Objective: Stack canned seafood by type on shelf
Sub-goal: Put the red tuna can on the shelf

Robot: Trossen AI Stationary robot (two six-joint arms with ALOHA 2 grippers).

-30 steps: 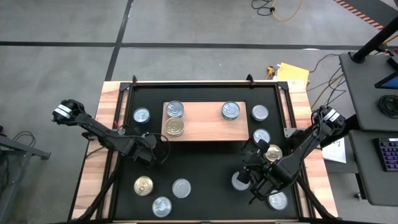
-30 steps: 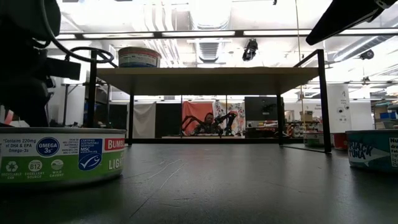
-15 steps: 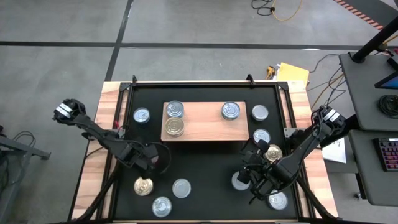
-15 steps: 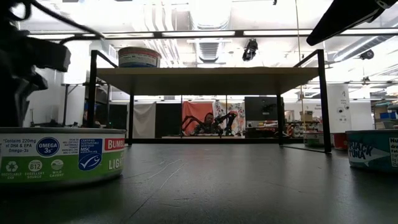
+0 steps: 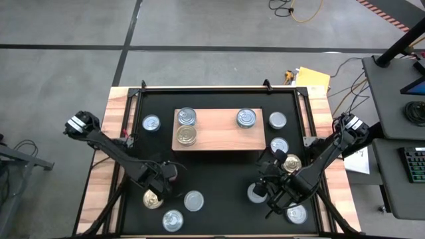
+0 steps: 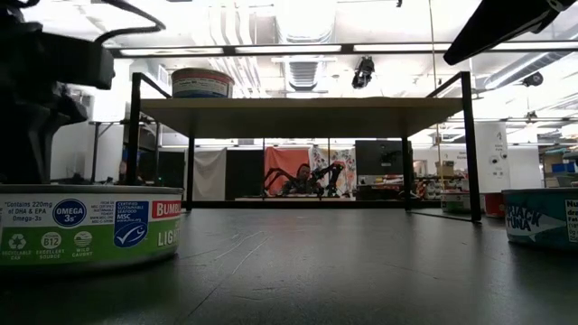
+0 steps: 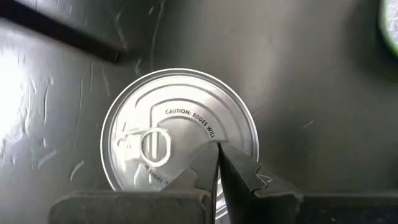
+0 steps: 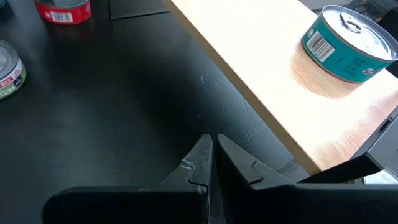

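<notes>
The left pincer, fingers pressed together and gripping nothing, hangs directly over a gold-lidded tin lying on the black counter mat. The right pincer, likewise closed and empty, sits ahead of the wooden shelf, where a teal-labelled tin stands.

The left arm half covers the gold-lidded tin; its label is hidden.

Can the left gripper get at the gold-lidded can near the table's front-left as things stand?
Probably yes: the left gripper hangs right above the gold-lidded can with nothing between, but its fingers are shut and must open first.
</notes>
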